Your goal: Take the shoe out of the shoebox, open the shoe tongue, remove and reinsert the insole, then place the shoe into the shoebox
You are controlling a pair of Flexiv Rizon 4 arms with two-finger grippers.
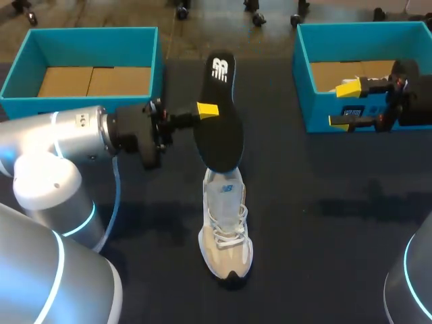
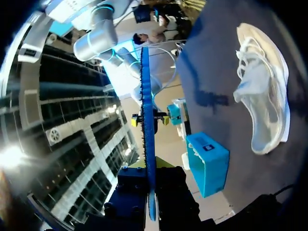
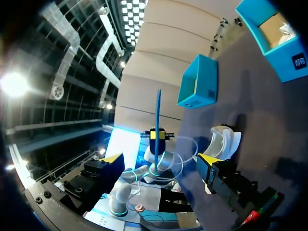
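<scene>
A black insole (image 1: 221, 118) with a blue edge hangs in the air above the shoe, heel end up, and my left gripper (image 1: 209, 111) is shut on its middle. In the left wrist view the insole (image 2: 148, 139) shows edge-on between the fingers of that gripper (image 2: 149, 192). The white and beige shoe (image 1: 227, 229) stands upright on the dark table under the insole's lower end, toe toward the front edge. My right gripper (image 1: 345, 104) hangs open and empty in front of the right shoebox (image 1: 307, 81). The right wrist view shows its fingers (image 3: 209, 161) wide apart, facing the insole (image 3: 158, 115) and shoe (image 3: 224, 139).
Two teal shoeboxes stand at the back: the left box (image 1: 145, 57) at the left corner and the right one at the right corner, holding white paper (image 1: 351, 67). My left arm (image 1: 61, 135) lies across the table's left side.
</scene>
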